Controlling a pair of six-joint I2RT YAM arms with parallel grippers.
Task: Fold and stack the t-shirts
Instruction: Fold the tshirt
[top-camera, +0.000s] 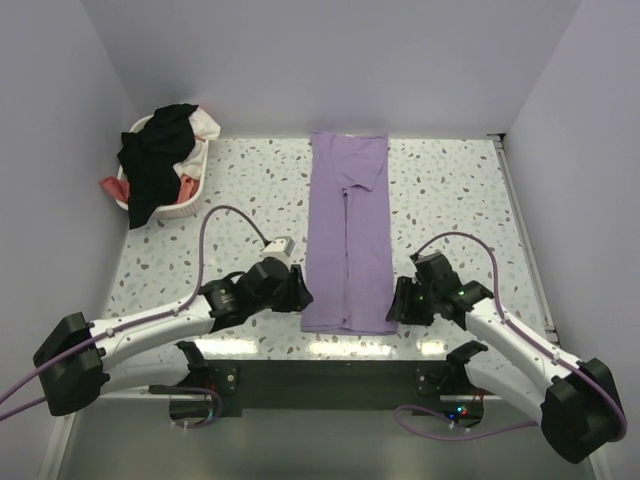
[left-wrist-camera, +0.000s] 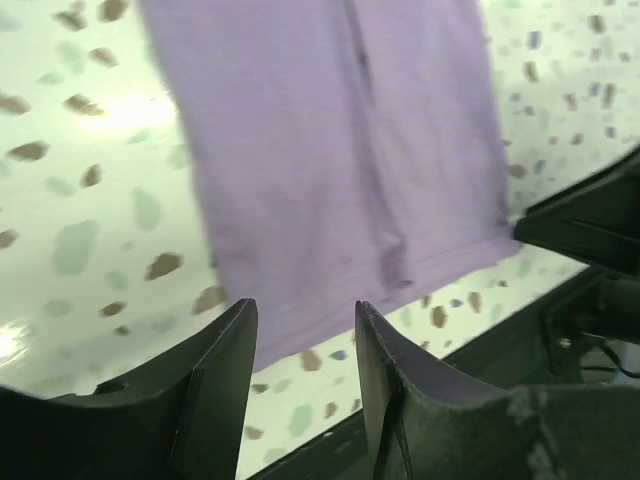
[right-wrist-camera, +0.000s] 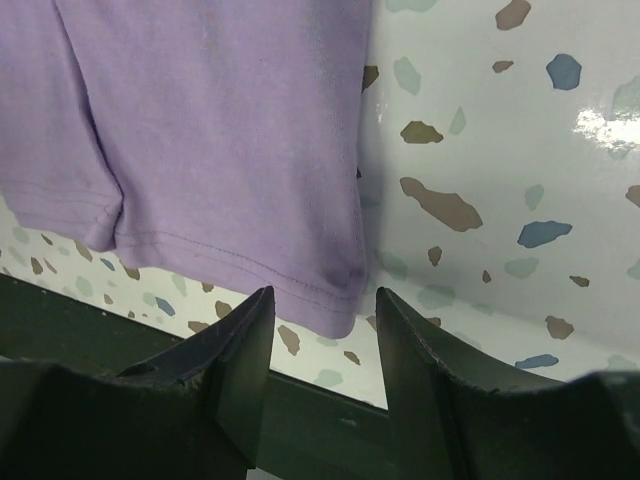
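Seen from above, one speckled counter (top-camera: 450, 190) carries one lavender shirt (top-camera: 347, 235), folded lengthwise into a long narrow strip. It lies flat at the centre, running from 12 o'clock to 6 o'clock, with its hem towards the near edge.

At 10 o'clock stands one white basket (top-camera: 188, 210) heaped with clothes in three colours: black (top-camera: 155, 165), white (top-camera: 205, 125) and coral (top-camera: 187, 187). How many garments make up the heap cannot be told.

Two arms reach in from the near edge. The left arm (top-camera: 150, 330) brings the left jaws to the strip's 7 o'clock corner; they stand apart, nothing between them, the hem just ahead. The right arm (top-camera: 510, 335) brings the right jaws to the 5 o'clock corner; they too stand apart and empty, the hem corner just in front of the gap.
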